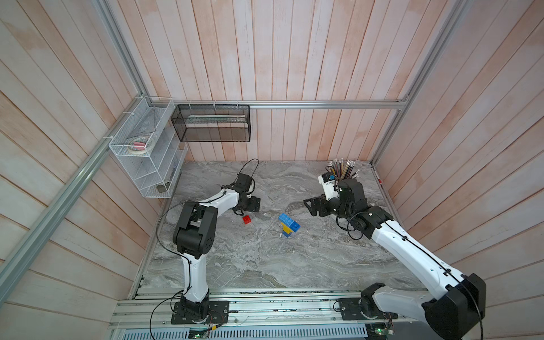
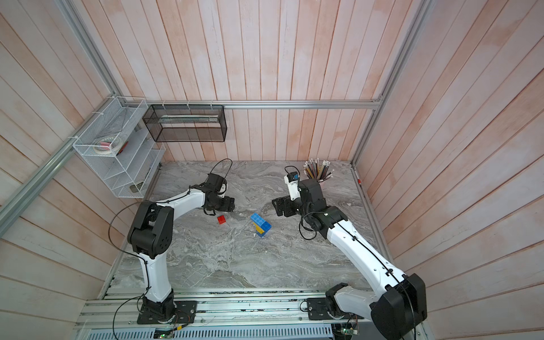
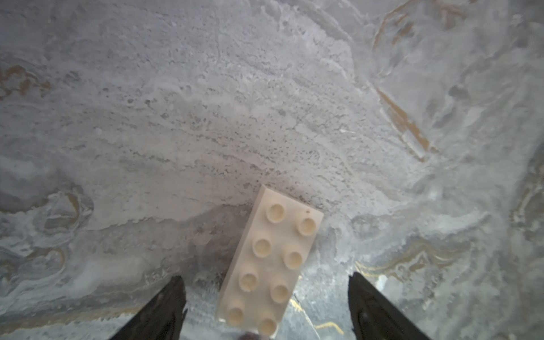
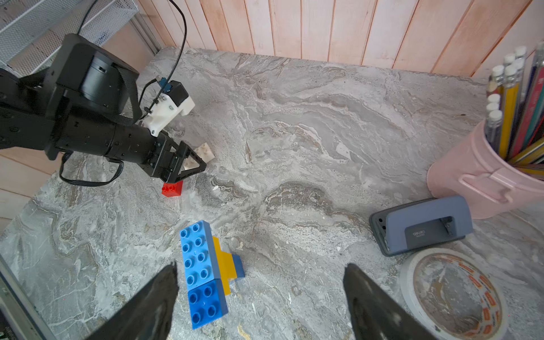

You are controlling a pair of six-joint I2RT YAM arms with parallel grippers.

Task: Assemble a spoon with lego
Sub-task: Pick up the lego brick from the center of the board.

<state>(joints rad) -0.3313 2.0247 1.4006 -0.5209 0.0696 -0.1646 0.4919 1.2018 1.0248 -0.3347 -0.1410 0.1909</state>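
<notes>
The left pincer (image 3: 265,276) stands released astride a white oblong studded brick (image 3: 269,262) on the grey marble table (image 3: 265,88). The right pincer (image 4: 261,264), also released, hovers near the blue-and-yellow joined brick figure (image 4: 203,273); a small red brick (image 4: 172,188) lies apart.

Robot test cell, dressed as an office desk. Aluminium frame (image 1: 323,104) is boxing in pale plank walls (image 1: 294,59). Left arm (image 1: 194,273) and right arm (image 1: 412,250) are sitting bolted to a slotted rail (image 1: 279,307) at the edge of a marble-look counter (image 1: 265,259). Stationery is supplying the office look: pink pencil cup (image 4: 471,176), grey hole punch (image 4: 424,223), tape roll (image 4: 407,276), white wire rack (image 1: 129,153) and black mesh tray (image 1: 212,123) hanging off the frame.
</notes>
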